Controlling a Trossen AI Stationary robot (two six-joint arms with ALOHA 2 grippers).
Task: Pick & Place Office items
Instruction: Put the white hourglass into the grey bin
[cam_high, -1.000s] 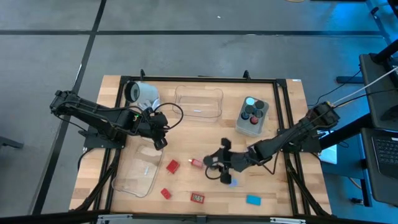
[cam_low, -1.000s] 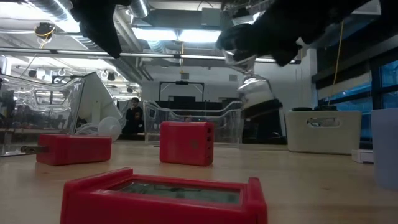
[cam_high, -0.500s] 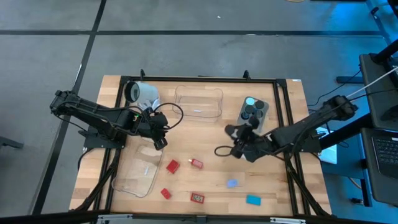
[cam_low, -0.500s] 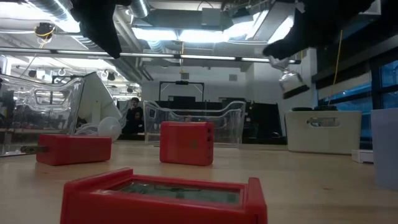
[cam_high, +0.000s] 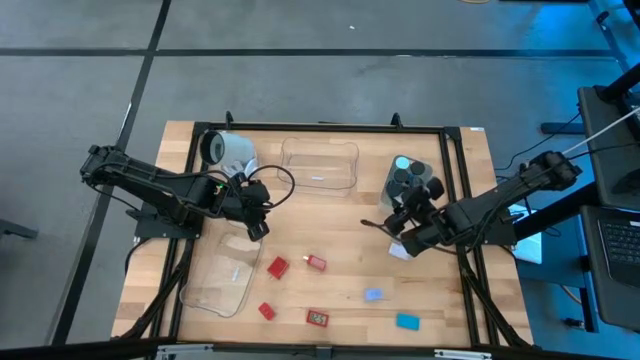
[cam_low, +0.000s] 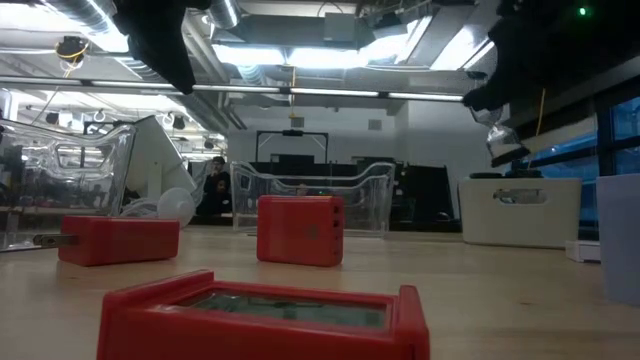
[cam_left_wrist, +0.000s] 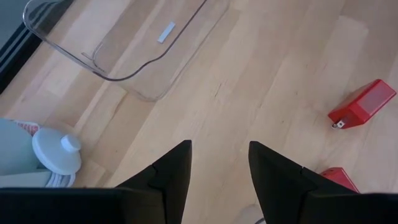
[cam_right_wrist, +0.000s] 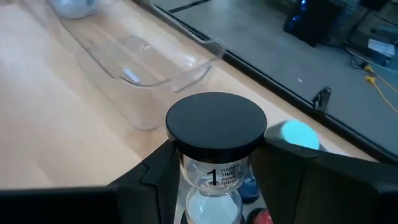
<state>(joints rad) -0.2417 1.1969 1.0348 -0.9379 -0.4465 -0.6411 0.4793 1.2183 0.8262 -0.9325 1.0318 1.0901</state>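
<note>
From where I was driving it, the left gripper (cam_high: 257, 229) was parked over the bench (cam_high: 330, 210) just past the white mug (cam_high: 228, 151) lying on its side, jaws a bit apart with nothing between them, right at the edge of the near clear tray (cam_high: 220, 278). The second clear tray (cam_high: 320, 164) sat at the back, middle of the bench. Loose stuff on the wood: a red block (cam_high: 277, 267), a smaller red piece (cam_high: 316, 263), another red one (cam_high: 266, 310) and a flat red block (cam_high: 319, 318) near the front edge, then a pale lavender piece (cam_high: 373, 295) and a teal block (cam_high: 407, 321). Over on the right, the right gripper (cam_high: 407, 212) hung just beside the grey tub (cam_high: 399, 203), which had sand timers inside, and its jaws were clamped on a little sand timer (cam_right_wrist: 214, 152) with a black round cap, held upright off the bench.
</note>
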